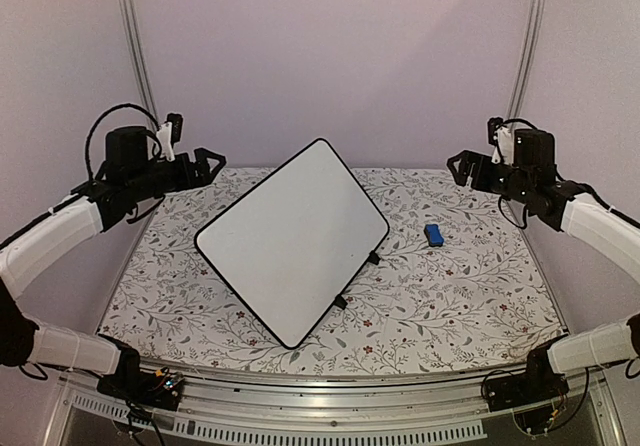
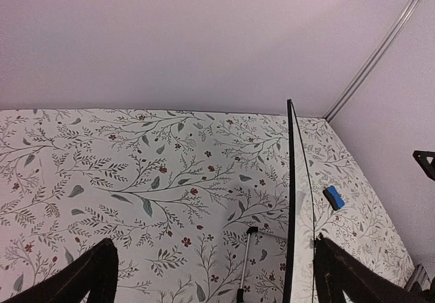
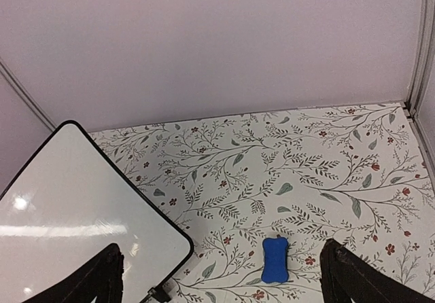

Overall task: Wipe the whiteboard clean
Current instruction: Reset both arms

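Note:
The whiteboard (image 1: 290, 241) stands propped at a tilt in the middle of the floral table, one corner pointing up. Its white face shows no dark writing. The left wrist view catches the whiteboard (image 2: 291, 201) edge-on, with a thin support leg (image 2: 246, 262) behind it. From the right wrist, the whiteboard (image 3: 75, 208) fills the lower left. A small blue eraser (image 1: 433, 234) lies on the table to the board's right, eraser (image 3: 274, 259) well below the right fingers. My left gripper (image 1: 207, 161) hovers open at the board's back left. Open too, my right gripper (image 1: 462, 166) hangs at the back right. Both are empty.
Pale walls with metal corner rails (image 1: 135, 56) close in the back and sides. The floral tablecloth (image 1: 450, 296) covers the table. Black clip feet (image 1: 374, 258) jut from the board's lower right rim. Both arm bases (image 1: 150, 386) sit at the near edge.

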Tool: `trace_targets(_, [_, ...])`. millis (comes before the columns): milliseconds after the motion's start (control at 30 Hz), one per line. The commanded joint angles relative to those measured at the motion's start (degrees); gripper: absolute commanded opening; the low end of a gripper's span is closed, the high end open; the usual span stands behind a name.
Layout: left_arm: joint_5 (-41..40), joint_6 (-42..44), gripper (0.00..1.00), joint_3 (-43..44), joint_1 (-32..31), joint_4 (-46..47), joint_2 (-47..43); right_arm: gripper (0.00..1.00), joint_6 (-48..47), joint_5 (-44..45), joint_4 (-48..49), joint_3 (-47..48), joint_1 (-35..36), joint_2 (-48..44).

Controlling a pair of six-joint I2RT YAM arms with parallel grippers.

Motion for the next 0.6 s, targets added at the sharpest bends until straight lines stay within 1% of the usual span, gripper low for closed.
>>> trace_targets(0, [-4.14, 4.19, 1.00, 5.19, -0.79, -6.27, 2.47, 0.99, 0.09, -3.53, -3.14, 1.24, -0.35, -0.60])
trace_targets(67, [-6.03, 6.00, 1.00, 7.35, -2.15, -9.12, 2.56, 0.99, -0.35, -4.35, -4.93, 2.15, -0.37, -0.94])
trace_targets(267, [-6.15, 6.49, 1.00, 11.67, -2.52, -13.07, 0.53, 0.99, -3.86, -7.66, -14.39, 10.25, -0.41, -2.13])
trace_targets(333, [-6.78, 6.32, 1.00, 12.34, -2.43, -14.57, 0.55, 0.99, -4.73, -7.64, -14.86, 11.27, -0.41, -3.92])
trace_targets(567, [-6.83, 8.47, 1.00, 13.99, -2.13, -16.91, -1.32, 0.99, -6.27, -1.88, -13.75, 12.42, -0.34, -10.38])
